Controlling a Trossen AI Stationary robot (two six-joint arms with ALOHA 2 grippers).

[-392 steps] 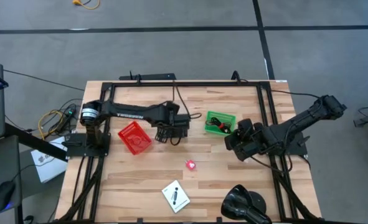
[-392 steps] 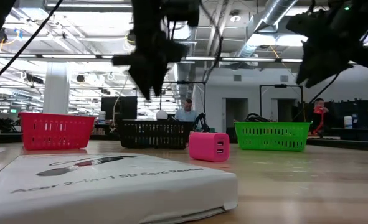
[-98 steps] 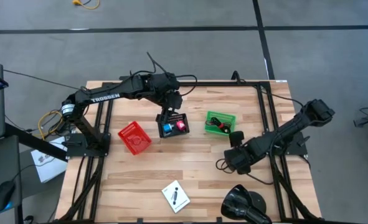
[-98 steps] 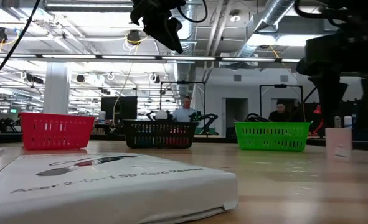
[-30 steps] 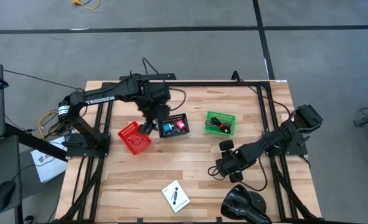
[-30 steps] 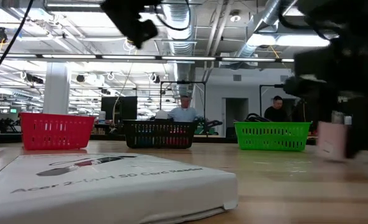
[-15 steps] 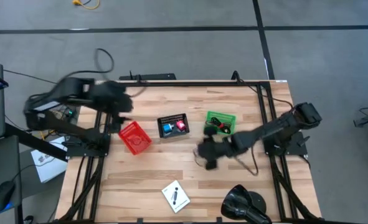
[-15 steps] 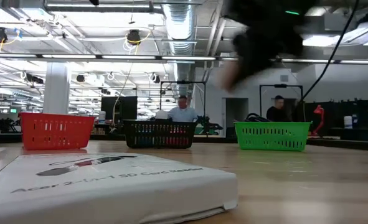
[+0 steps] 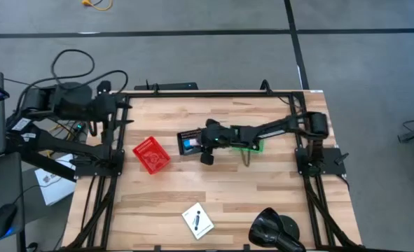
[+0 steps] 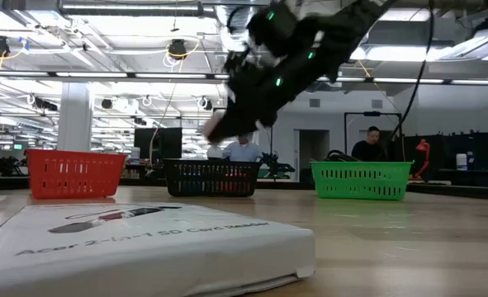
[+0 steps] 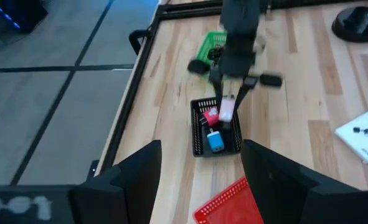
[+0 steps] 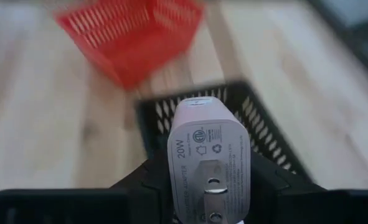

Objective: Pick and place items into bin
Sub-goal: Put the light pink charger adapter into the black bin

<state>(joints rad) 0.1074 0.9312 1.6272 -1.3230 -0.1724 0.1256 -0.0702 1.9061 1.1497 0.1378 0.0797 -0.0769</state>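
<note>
My right gripper point(image 9: 205, 142) reaches over the black bin point(image 9: 190, 133) at the table's middle, shut on a pale pink cube point(image 12: 208, 149) with metal prongs. The cube also shows in the left wrist view point(image 11: 228, 109) and the low view point(image 10: 219, 125). A pink-red piece point(image 11: 210, 116) and a blue piece point(image 11: 215, 142) lie on the bin's floor. My left gripper point(image 11: 199, 186) is open and empty, drawn back by the table's far left corner point(image 9: 114, 112). A white box with a black-and-red stick printed on it point(image 9: 198, 220) lies flat near the front edge. My right gripper pinches the pale pink cube by two opposite sides point(image 12: 174, 168) between its two fingers point(image 12: 147, 186). The pronged face looks back at the wrist. The fingers come from the table's right, slanting down. The cube is lifted clear, above the black bin.
A red bin point(image 9: 151, 155) stands left of the black one. A green bin point(image 9: 251, 133) holding a black item stands right of it, partly under my right arm. A big glossy black lump point(image 9: 277, 227) sits at the front right. People stand in the room behind point(image 10: 369, 142).
My right gripper has lifted the pale pink cube off the table at the right and carried it up, toward the left and far edges, to above the black bin. My left arm has drawn back from beside the black bin to the far left corner.
</note>
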